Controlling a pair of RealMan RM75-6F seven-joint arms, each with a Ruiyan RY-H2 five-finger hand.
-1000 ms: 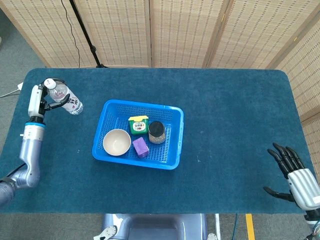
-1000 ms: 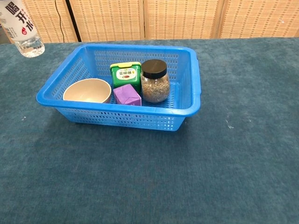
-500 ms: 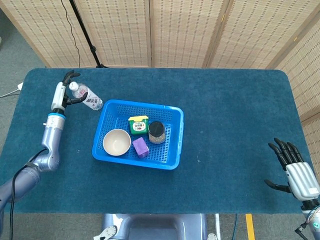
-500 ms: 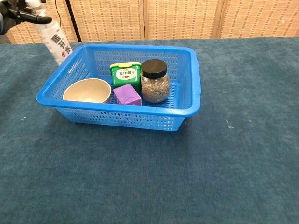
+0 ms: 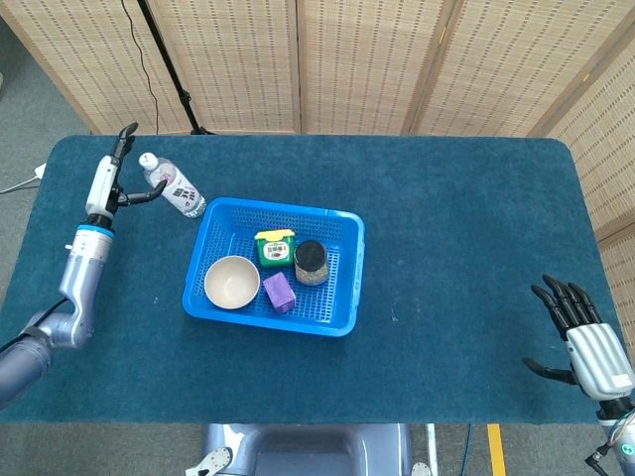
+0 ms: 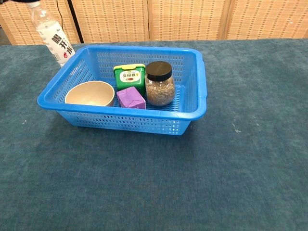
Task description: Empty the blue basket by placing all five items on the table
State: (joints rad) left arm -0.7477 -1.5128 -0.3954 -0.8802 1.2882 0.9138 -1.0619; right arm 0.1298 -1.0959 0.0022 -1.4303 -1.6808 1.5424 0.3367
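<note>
On the dark teal table [image 5: 466, 228], left of centre: blue perforated plastic basket [image 5: 345, 260], holding cream bowl [image 5: 231, 282], purple box [image 5: 279, 292], green yellow-lidded tin [image 5: 275, 247], black-capped glass jar [image 5: 311, 262]. Just beyond its far left corner, outside: clear plastic water bottle [image 5: 171, 184], standing tilted. Beside that bottle, left hand [image 5: 111, 178], fingers spread, gripping nothing. Near right table corner, right hand [image 5: 583, 341], fingers splayed, empty.

The desk [image 6: 250, 159] is covered in matt teal cloth with a short, rough pile. The blue basket [image 6: 195, 103] is glossy perforated plastic. The water bottle [image 6: 52, 37] is clear plastic with a paper-like label. The jar [image 6: 160, 84] is transparent with a matt black lid. The bowl [image 6: 89, 94] has a smooth, matt cream finish.
</note>
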